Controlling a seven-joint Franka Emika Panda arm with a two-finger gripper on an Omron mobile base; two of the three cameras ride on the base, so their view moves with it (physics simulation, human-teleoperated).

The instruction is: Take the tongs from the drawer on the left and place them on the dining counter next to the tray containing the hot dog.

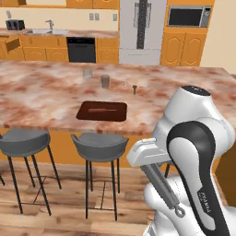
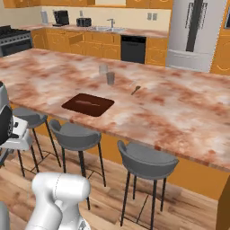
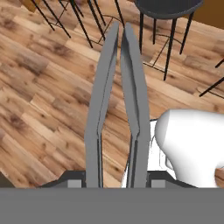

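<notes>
My gripper [image 1: 146,167] hangs low in front of the dining counter [image 1: 46,92], shut on the slim grey tongs [image 1: 162,190]. The tongs slant down to their ring end near my base. In the hand view the two tong arms [image 3: 114,100] run up from between my gripper's [image 3: 116,177] fingers, over the wooden floor. The dark brown tray [image 1: 101,111] lies near the counter's front edge with the thin hot dog [image 1: 102,110] on it. From the right, the tray [image 2: 87,104] and hot dog [image 2: 87,103] sit left of centre. The orange drawer [image 2: 74,36] stands open on the far wall.
Grey stools [image 1: 99,145] line the counter's front, and one stool [image 3: 164,6] is close ahead of the hand. Two glasses [image 1: 105,81] and a small utensil [image 1: 134,87] stand behind the tray. Fridge [image 1: 143,30], dishwasher and sink counter run along the back.
</notes>
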